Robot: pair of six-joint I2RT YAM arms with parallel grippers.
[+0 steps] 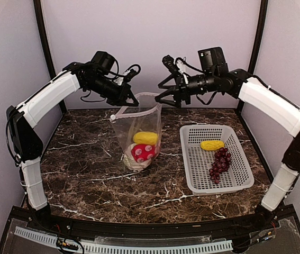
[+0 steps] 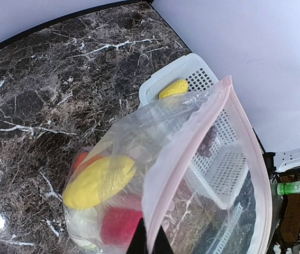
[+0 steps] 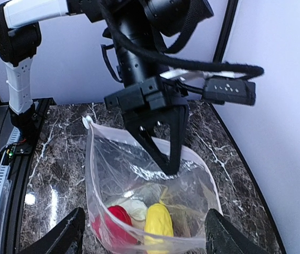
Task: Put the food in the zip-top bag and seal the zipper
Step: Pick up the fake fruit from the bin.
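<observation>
The left gripper, clamped on the zipper, holds the bag up; the yellow piece and grapes lie in the basket right of the bag, nearer the spread right gripper.

Dark brown marble tabletop — white veins, pale lilac walls, black corner posts

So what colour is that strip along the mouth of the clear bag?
Pale whitish-pink. The zipper shows best in the left wrist view, up close.
</observation>
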